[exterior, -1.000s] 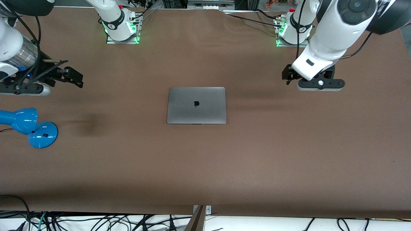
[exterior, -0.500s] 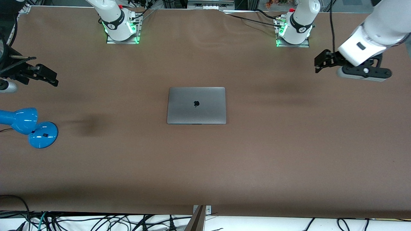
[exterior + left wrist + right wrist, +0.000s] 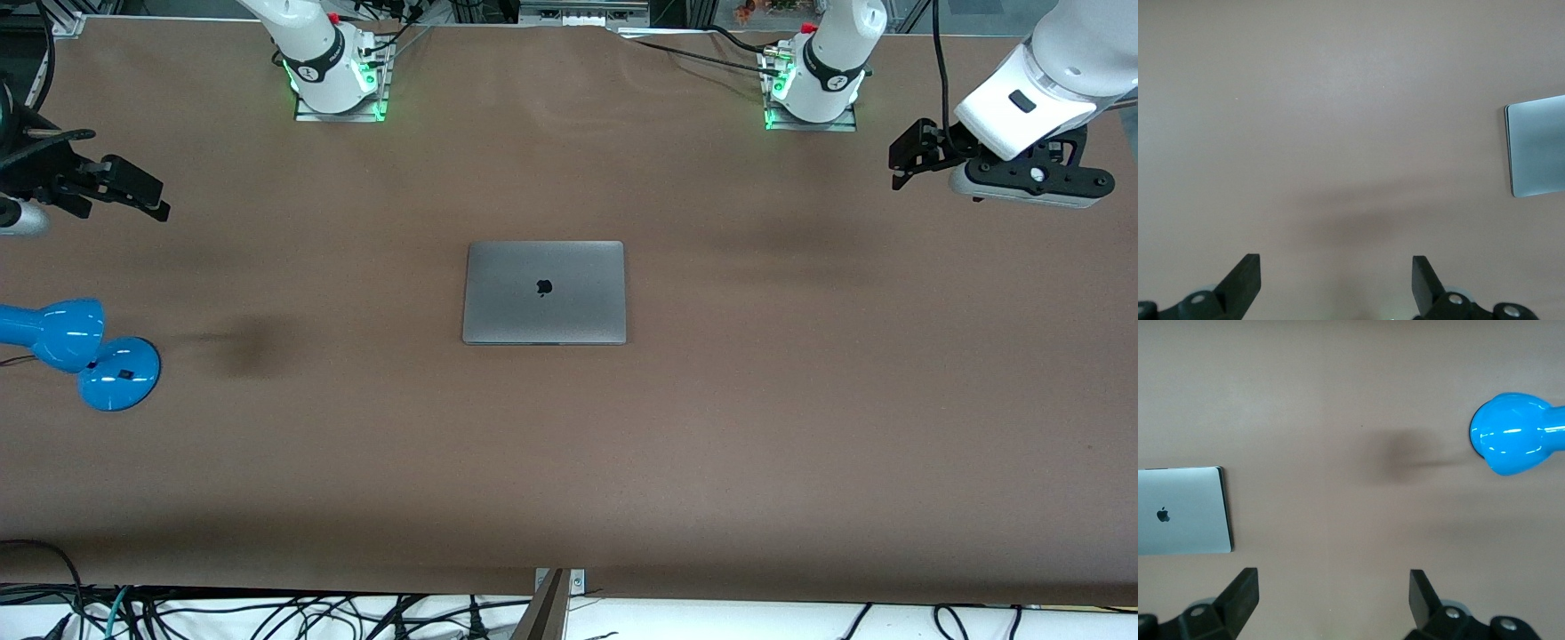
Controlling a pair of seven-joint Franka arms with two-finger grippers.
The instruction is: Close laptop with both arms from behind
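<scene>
Grey metal, lid down flat with its dark apple logo facing up, the laptop [image 3: 544, 292] is lying shut in the middle of the brown tabletop [image 3: 711, 444]. Nothing is touching it.

The left hand [image 3: 907, 156] is hanging in the air over the bare tabletop toward the left arm's end of the table, well apart from the laptop. In the left wrist view its two black fingers [image 3: 1245, 283] are standing wide apart with only brown surface between them, holding nothing, and just one edge of the laptop [image 3: 1537, 147] is showing at the rim of that picture.

The right hand [image 3: 142, 197] is hanging over the tabletop toward the right arm's end of the table, also well apart from the laptop. Its fingers [image 3: 1243, 591] are spread wide and are gripping nothing. The right wrist view is showing the closed laptop [image 3: 1183, 510] with its logo at one side and the rounded head of a blue lamp [image 3: 1511, 442] at the other.

The blue lamp [image 3: 80, 351] is sitting on the tabletop at the right arm's end, nearer to the front camera than the spot the right hand is over. The laptop is lying between the two hands, roughly midway along the table, nearer to the front camera than both arm bases.
</scene>
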